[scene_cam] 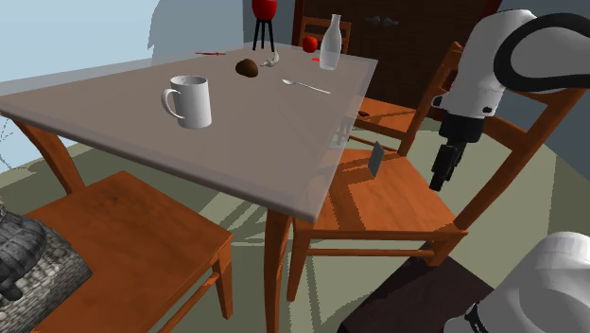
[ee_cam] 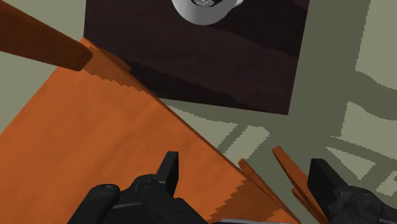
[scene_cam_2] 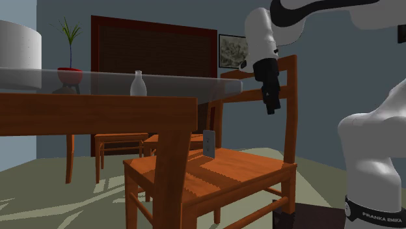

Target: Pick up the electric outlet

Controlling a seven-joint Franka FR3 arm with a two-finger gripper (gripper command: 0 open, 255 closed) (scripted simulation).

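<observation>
The electric outlet (scene_cam: 376,158) is a small grey plate standing upright on the seat of the wooden chair (scene_cam: 397,203) beside the table's corner. In the second exterior view the outlet (scene_cam_2: 209,144) stands near the seat's far edge. My black gripper (scene_cam: 441,180) hangs above the seat, to the outlet's right in the shoulder view and close to the chair's backrest (scene_cam_2: 291,104). It points down, well above the outlet, and does not touch it. In the wrist view the gripper (ee_cam: 245,181) is open, its fingers (ee_cam: 168,170) apart over the orange seat (ee_cam: 95,140), with nothing between them.
A glass-topped table (scene_cam: 284,142) carries a white mug (scene_cam: 190,101), a spoon (scene_cam: 305,86), a clear bottle (scene_cam: 330,43) and a brown lump (scene_cam: 247,67). Another chair (scene_cam: 123,222) stands at the near side. The dark stand (ee_cam: 210,57) lies on the near side of the seat, by the robot's base.
</observation>
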